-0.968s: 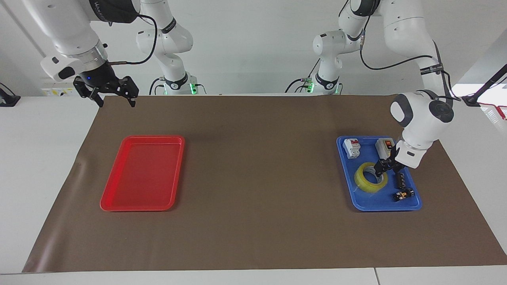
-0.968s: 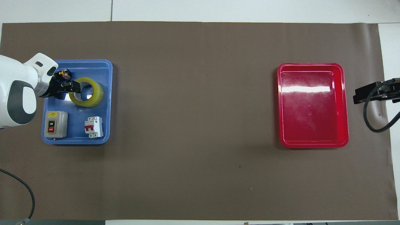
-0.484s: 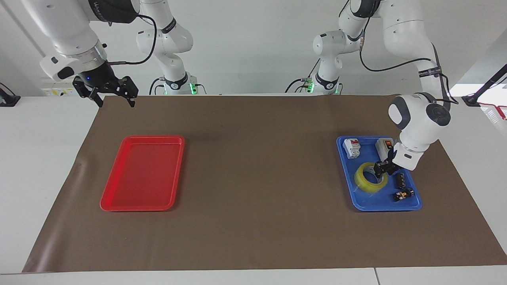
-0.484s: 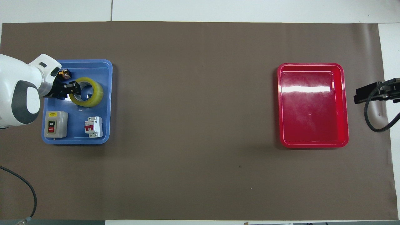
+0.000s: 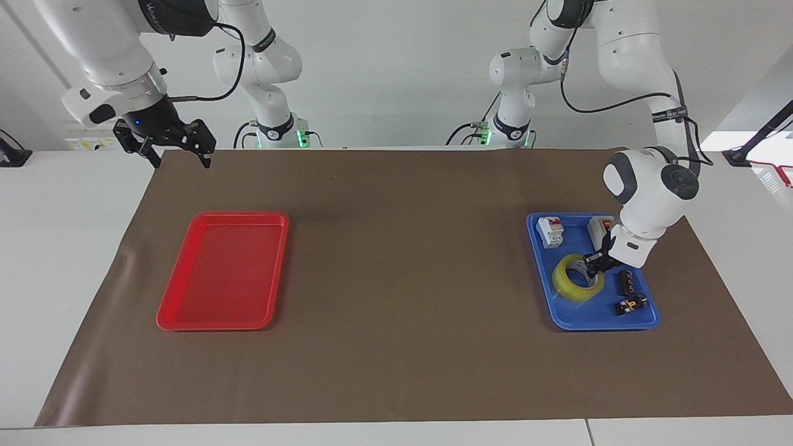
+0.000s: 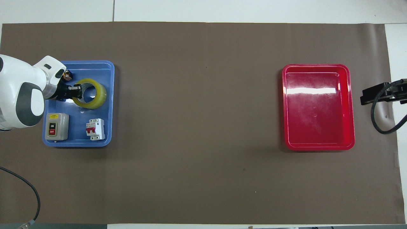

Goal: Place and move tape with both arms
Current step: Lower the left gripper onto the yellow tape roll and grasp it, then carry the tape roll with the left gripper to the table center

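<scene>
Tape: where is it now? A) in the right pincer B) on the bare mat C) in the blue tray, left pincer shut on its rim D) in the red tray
C: the tape is in the blue tray, with the left pincer shut on its wall.

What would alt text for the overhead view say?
The left tool is shut on the wall of the yellow tape in a blue tray with two switches; a red tray sits near the waiting right tool.

facing: high, across table | overhead: steep, down | shared: mat (image 5: 396, 285)
</scene>
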{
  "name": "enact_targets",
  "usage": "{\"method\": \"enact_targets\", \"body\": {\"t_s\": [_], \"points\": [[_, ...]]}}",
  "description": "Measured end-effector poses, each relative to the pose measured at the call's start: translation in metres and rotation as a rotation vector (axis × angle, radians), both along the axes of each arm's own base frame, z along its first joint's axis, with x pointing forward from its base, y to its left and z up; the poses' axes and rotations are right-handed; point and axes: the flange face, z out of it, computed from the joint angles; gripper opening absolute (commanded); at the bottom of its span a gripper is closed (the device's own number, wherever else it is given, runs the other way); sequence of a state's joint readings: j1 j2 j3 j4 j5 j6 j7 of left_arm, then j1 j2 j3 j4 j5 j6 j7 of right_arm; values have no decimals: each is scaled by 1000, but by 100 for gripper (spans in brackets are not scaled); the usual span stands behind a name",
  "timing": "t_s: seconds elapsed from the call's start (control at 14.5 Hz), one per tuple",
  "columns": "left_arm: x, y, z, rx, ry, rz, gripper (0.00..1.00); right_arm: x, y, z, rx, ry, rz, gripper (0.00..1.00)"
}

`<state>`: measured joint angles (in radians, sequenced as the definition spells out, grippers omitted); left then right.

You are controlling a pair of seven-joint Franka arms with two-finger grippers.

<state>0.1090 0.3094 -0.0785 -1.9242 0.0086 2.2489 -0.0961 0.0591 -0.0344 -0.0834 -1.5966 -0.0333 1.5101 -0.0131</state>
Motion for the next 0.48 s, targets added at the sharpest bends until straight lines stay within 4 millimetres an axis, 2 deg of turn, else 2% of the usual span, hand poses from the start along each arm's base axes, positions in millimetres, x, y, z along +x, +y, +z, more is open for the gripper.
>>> {"method": "enact_targets", "body": {"t_s": [0.14, 0.21, 0.28, 0.35, 0.48], "points": [[13, -1, 32, -2, 45, 1, 0, 0, -1, 0, 0, -2, -1, 100], [21, -9, 57, -1, 75, 7, 0, 0, -1, 0, 0, -3, -1, 100], [25, -28, 82, 1, 101, 22, 0, 0, -1, 0, 0, -4, -2, 100], [26, -58, 101, 7, 115, 49, 0, 1, -1, 0, 0, -6, -2, 100], [19, -149, 118, 19, 103, 123, 0, 1, -1, 1, 0, -8, -2, 100]]}}
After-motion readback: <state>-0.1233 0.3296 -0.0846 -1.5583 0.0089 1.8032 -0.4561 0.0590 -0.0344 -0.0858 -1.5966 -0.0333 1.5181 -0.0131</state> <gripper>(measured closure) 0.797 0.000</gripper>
